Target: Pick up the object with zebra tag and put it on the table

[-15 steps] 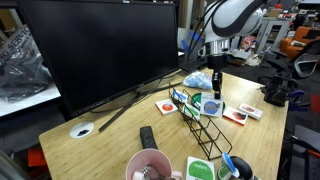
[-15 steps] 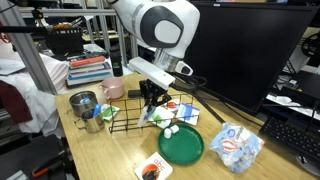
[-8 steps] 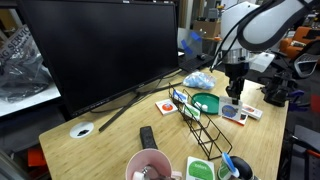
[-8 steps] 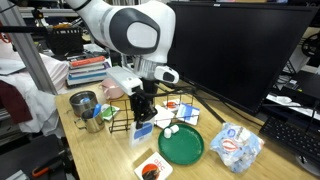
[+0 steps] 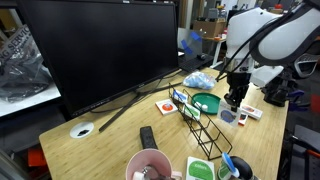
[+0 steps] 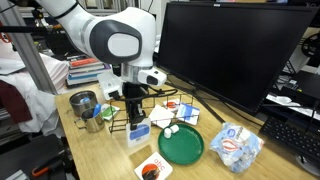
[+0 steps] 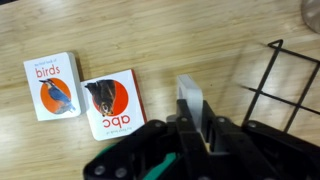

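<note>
Gripper (image 7: 200,126) clamped on object with zebra tag (image 7: 192,95), low over table (image 7: 150,30). Wire rack (image 7: 285,85) just beside gripper: probable snag, or tipping on release.

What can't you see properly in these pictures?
- Zebra picture on the object with zebra tag: too small in both exterior views, unseen in wrist view.
- Whether it touches the table: its underside shows in no view.
- Gripper: blurred and cut off at wrist view's bottom edge.
</note>
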You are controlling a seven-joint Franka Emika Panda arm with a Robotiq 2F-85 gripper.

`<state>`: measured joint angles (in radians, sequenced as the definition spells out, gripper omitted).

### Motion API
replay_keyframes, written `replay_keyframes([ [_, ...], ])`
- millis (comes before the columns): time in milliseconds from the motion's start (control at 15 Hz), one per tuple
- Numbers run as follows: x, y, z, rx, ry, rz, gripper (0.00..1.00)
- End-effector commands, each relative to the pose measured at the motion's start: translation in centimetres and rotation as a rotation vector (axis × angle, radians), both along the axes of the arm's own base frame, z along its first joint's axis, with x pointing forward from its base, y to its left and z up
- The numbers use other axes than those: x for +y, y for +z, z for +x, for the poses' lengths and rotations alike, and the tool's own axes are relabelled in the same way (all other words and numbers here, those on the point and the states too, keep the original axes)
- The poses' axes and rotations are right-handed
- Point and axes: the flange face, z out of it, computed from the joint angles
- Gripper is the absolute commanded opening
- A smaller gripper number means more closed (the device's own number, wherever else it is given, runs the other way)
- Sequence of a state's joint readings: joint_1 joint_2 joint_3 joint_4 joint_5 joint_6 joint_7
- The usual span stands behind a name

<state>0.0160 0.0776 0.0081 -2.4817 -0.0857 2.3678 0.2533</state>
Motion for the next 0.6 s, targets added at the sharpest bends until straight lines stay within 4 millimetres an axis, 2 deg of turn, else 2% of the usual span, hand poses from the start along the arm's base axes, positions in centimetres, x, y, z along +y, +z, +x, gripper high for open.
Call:
replay_keyframes([
  [0,0.5,-0.7,-0.2,-0.044,-0.006,0.020,0.04],
  [533,1.3,-2.0,-0.4,-0.065,0.031,0.023,0.04],
])
